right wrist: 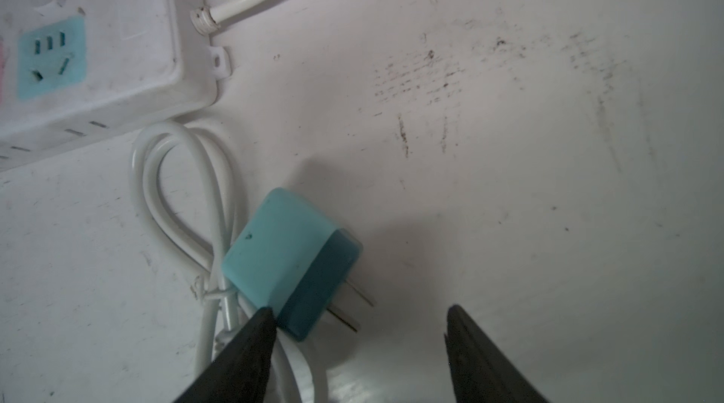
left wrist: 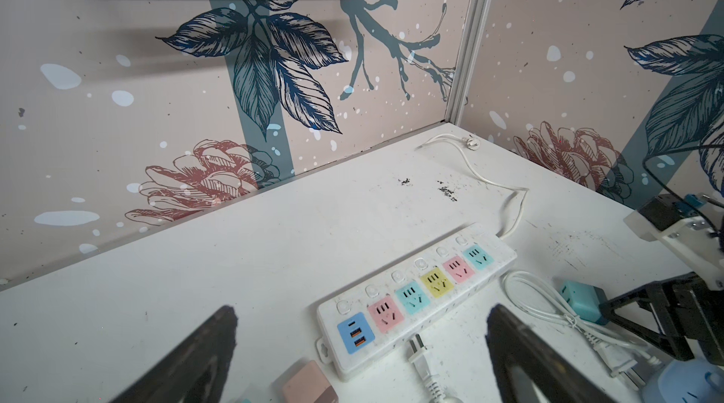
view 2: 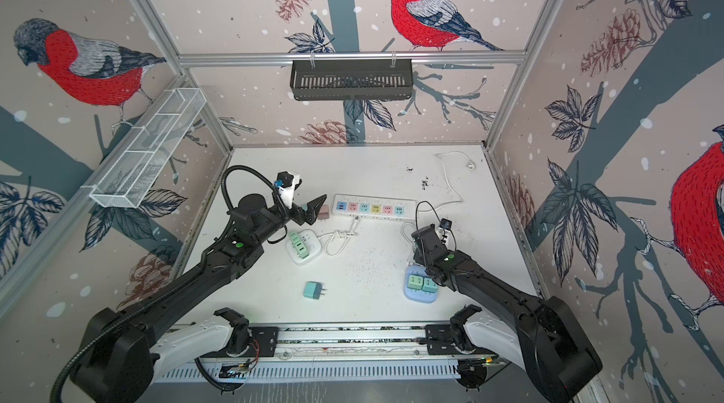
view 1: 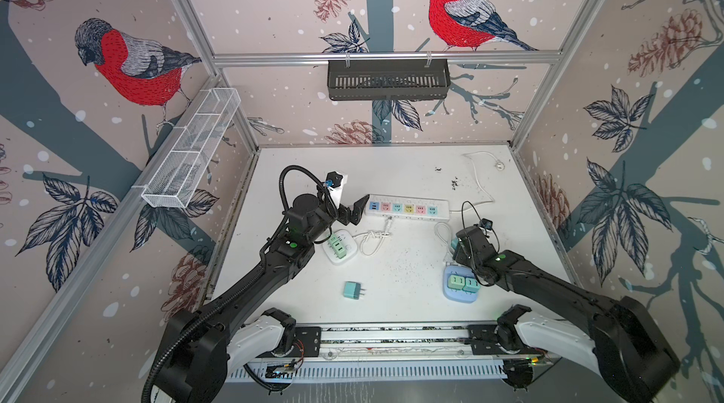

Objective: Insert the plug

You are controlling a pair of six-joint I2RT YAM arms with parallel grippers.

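Scuffed white tabletop (right wrist: 509, 185). Right gripper (right wrist: 360, 310) spread, empty, beside boxy teal plug (right wrist: 282, 260); power strip (view 1: 407, 207) at ten o'clock. Left gripper (left wrist: 362, 308) spread wide.

Power strip (view 1: 407, 207): flat across mid-bench, six coloured faces up, white cord trailing off to the back right.
Left end effector (view 1: 355, 210): right at the strip's left end, jaws spread wide.
Right arm (view 1: 509, 270): wrist tipped down near the strip's right end, jaws hidden underneath.
Loose teal plug (view 1: 352, 290): on its side on the bench (view 1: 411, 170), prongs pointing right, well apart from both arms.
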